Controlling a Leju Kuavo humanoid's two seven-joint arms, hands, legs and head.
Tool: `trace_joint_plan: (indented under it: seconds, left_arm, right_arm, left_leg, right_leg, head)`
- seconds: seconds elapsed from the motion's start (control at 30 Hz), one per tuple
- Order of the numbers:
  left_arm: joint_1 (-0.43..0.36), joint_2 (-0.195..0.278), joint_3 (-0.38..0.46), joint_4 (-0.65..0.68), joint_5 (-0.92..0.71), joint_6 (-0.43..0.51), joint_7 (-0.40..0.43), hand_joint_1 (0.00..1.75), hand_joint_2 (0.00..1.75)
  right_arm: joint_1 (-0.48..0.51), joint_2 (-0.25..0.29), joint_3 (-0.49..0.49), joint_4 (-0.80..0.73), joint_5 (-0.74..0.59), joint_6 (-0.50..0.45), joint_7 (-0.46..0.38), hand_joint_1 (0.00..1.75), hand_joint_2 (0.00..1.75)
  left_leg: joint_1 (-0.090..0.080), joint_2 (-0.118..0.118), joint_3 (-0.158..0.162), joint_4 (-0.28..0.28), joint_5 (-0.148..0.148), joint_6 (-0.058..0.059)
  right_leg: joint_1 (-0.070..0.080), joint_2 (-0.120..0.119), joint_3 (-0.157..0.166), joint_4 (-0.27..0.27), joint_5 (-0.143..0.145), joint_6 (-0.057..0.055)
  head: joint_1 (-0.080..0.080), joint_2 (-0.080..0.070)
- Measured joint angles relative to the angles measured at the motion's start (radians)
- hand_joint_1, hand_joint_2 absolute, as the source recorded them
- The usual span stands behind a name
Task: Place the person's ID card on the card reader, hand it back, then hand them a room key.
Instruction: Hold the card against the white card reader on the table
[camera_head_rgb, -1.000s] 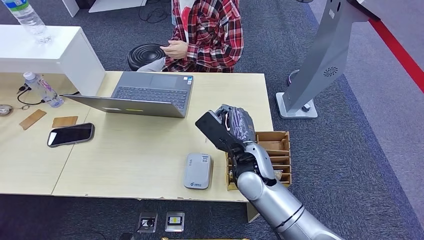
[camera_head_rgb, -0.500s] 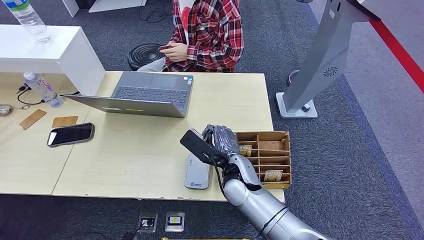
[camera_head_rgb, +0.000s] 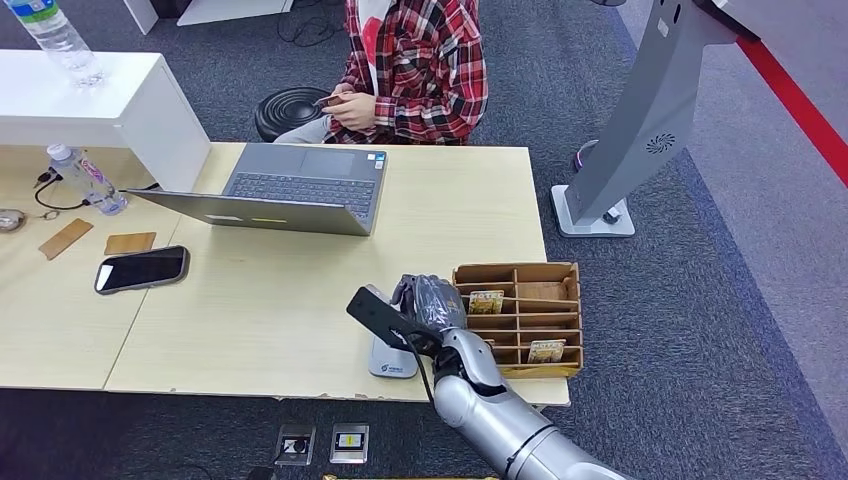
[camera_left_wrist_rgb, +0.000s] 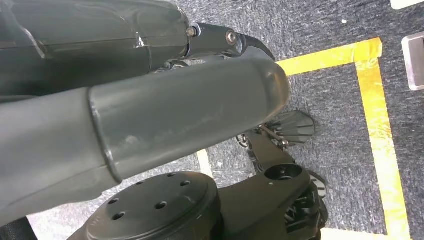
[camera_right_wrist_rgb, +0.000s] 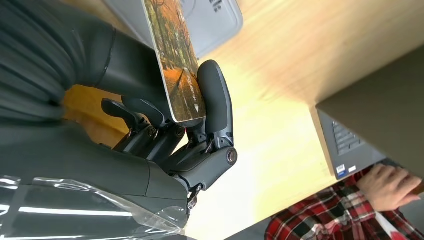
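Observation:
My right hand hovers low over the front right part of the wooden table and holds a card flat between thumb and fingers. The dark wrist camera mount sticks out leftward over the grey card reader, partly hiding it. In the right wrist view the card shows an autumn picture, pinched by dark fingers just above the reader; I cannot tell whether card and reader touch. A person in a red plaid shirt sits behind the table, hands together. My left hand hangs over the floor, its fingers unclear.
A brown compartment box with room key cards stands just right of my hand. An open laptop sits at the table's back, a phone and a water bottle to the left. A grey kiosk stand rises at the right.
My right hand has come down and leftward with the card, from above the box to just over the card reader. The person's hands shifted slightly.

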Motion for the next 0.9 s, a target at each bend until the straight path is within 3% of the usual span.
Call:
trace_joint_plan:
  seconds: [0.4, 0.9]
  left_arm:
    - [0.001, 0.0, 0.0, 0.0, -0.014, 0.0, 0.013, 0.0, 0.0]
    - [0.001, 0.0, 0.001, 0.0, -0.038, -0.001, 0.02, 0.0, 0.0]
  right_arm:
    - [0.016, 0.066, 0.046, 0.105, 0.066, -0.027, -0.01, 1.75, 1.75]
    - [0.015, 0.093, 0.063, 0.179, 0.115, -0.068, 0.01, 1.75, 1.75]
  left_leg:
    - [0.0, 0.0, 0.0, 0.0, 0.0, 0.0]
    - [0.0, 0.0, 0.0, 0.0, 0.0, 0.0]
  right_leg:
    - [0.0, 0.0, 0.0, 0.0, 0.0, 0.0]
    - [0.0, 0.0, 0.0, 0.0, 0.0, 0.0]
  head:
    - [0.0, 0.0]
    - [0.0, 0.0]
